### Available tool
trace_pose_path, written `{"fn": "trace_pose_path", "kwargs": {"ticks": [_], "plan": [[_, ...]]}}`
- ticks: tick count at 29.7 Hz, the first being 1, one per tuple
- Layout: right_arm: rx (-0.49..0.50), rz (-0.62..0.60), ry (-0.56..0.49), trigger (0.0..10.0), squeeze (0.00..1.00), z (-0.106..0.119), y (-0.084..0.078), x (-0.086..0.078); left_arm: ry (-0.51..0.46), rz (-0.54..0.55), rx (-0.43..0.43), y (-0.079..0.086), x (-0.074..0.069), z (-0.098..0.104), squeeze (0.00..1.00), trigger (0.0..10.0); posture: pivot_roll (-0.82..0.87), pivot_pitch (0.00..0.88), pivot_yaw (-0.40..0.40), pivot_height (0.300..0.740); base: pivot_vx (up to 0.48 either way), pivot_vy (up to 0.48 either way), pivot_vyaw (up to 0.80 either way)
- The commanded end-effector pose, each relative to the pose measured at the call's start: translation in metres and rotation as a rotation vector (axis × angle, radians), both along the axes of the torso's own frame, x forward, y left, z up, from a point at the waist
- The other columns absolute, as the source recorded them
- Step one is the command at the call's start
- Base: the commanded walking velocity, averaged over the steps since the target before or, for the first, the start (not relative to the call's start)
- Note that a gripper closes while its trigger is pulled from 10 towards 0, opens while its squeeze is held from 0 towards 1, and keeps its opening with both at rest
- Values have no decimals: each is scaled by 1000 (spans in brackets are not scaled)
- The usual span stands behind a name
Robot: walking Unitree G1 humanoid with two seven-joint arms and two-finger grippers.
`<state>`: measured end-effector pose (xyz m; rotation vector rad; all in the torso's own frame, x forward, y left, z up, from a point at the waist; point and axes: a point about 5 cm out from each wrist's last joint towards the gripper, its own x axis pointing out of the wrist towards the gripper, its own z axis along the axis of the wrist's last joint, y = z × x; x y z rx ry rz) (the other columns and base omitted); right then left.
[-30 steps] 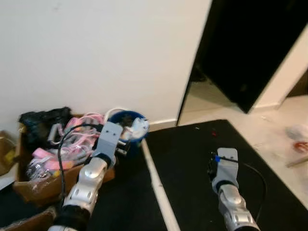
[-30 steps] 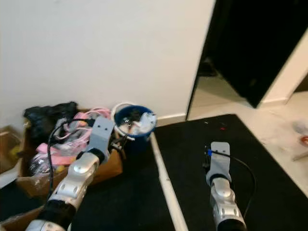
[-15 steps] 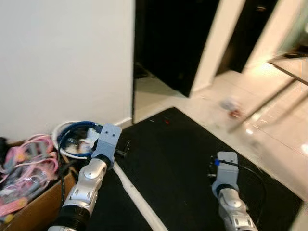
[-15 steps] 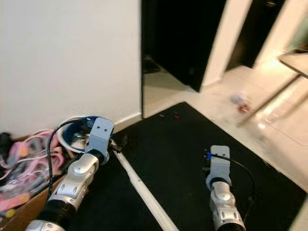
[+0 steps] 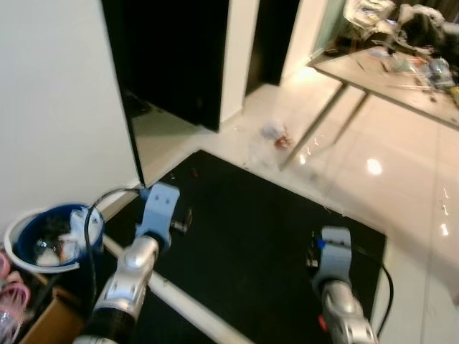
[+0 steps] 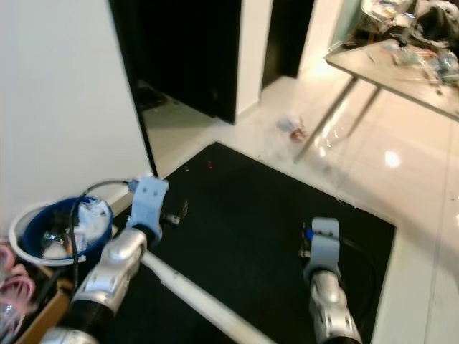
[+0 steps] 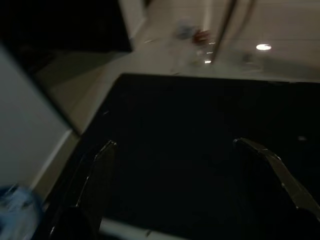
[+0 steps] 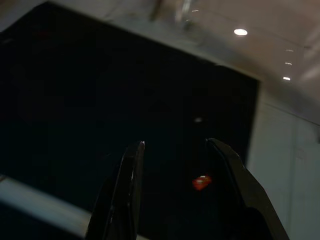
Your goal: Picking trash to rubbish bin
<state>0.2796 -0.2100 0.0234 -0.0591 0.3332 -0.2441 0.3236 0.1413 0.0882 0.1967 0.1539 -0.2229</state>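
The blue rubbish bin [image 5: 43,240] with a white rim stands by the wall at the far left, holding crumpled paper and plastic. A small heap of trash [image 5: 276,135] lies on the shiny tiles beyond the black mat, and it is blurred in the left wrist view as trash [image 7: 192,34]. My left gripper [image 7: 175,145] is open and empty above the mat, just right of the bin. My right gripper [image 8: 175,144] is open and empty over the mat's right part. A tiny red scrap [image 8: 201,182] lies on the mat below it.
A black mat [image 5: 265,229] covers the floor ahead, and a white bar [image 5: 179,301] lies across its left part. A cluttered table [image 5: 387,68] on slanted legs stands at the back right. A dark doorway [image 5: 172,57] is straight ahead. A cardboard box [image 5: 29,322] sits beside the bin.
The camera has swung to the right: bin and box slid to the picture's left edge, while the tiles, floor trash and table came into view. Both arms have swung with the camera.
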Motion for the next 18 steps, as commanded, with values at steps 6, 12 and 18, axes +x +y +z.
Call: {"fn": "trace_pose_path", "kwargs": {"ticks": [6, 12, 18], "plan": [[14, -23, 10, 10000, 0, 0, -4, -3, 15, -28, 2, -4, -1, -2, 0, 10000, -94, 76, -2, 740, 0, 0, -800], [16, -28, 21, 10000, 0, -2, -6, -4, 44, -88, -39, -13, -3, -2, 0, 10000, -92, 81, 3, 740, 0, 0, -800], [42, -24, 32, 10000, 0, -3, -2, -3, 74, -48, -125, -10, 0, -2, 0, 10000, -97, 79, 5, 740, 0, 0, -800]]}}
